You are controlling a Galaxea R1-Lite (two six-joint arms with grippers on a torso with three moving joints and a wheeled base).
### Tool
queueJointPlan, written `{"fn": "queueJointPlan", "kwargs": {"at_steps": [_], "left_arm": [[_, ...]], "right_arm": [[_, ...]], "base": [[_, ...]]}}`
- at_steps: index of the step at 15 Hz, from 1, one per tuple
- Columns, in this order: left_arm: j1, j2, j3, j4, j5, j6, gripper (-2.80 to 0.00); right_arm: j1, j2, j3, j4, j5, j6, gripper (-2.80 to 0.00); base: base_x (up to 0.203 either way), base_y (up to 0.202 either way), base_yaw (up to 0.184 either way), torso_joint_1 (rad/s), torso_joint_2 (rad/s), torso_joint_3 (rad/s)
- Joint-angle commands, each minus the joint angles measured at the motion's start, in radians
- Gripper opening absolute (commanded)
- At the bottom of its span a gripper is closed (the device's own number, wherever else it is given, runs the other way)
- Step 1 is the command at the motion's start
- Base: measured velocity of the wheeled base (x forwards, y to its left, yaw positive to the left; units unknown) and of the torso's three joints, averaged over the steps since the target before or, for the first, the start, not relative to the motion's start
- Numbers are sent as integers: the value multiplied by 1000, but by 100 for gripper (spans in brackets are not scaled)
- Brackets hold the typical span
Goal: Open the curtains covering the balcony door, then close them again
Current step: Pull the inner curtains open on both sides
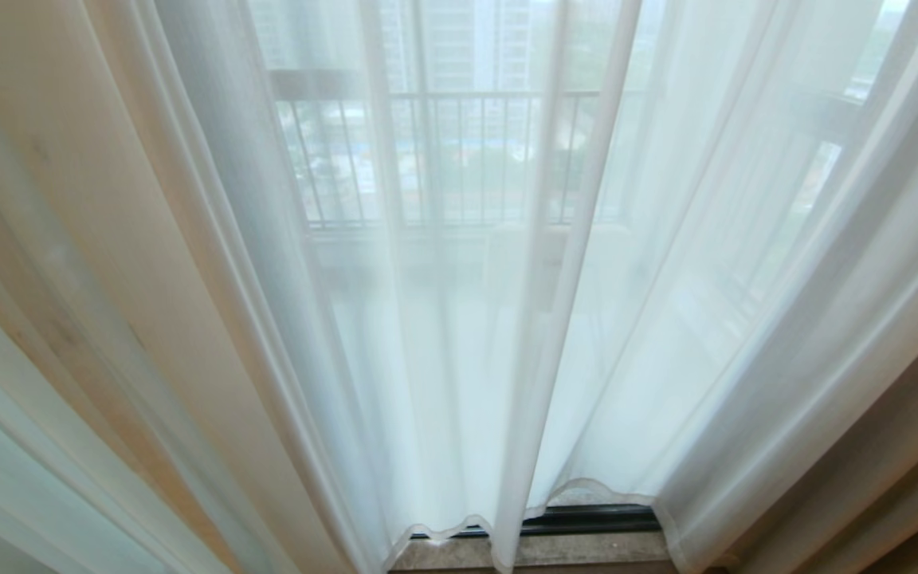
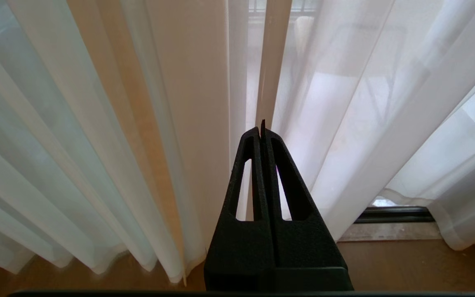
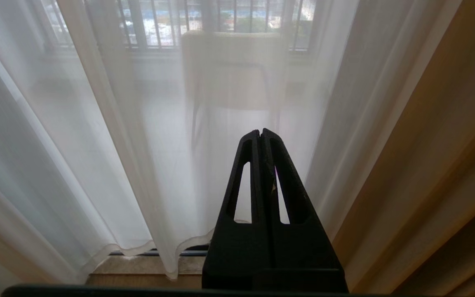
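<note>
Nothing is done yet, I judge: the curtains (image 1: 459, 319) hang drawn across the door (image 1: 586, 520), my left gripper (image 2: 261, 128) and right gripper (image 3: 260, 133) both pressed together and empty, so opening and closing remain.

Soft daylight glows through the curtains (image 1: 443, 335), hazing the view.
</note>
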Motion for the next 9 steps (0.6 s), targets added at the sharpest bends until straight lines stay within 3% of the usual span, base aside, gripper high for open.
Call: {"fn": "queueJointPlan", "kwargs": {"at_steps": [1,9], "left_arm": [[0,0,0,0,0,0,-280],[0,0,-1,0,0,0,-280]], "right_arm": [[0,0,0,-1,0,-1,-280],[0,0,0,-1,0,-1,-280]], "base": [[0,0,0,0,0,0],[0,0,0,0,0,0]]}}
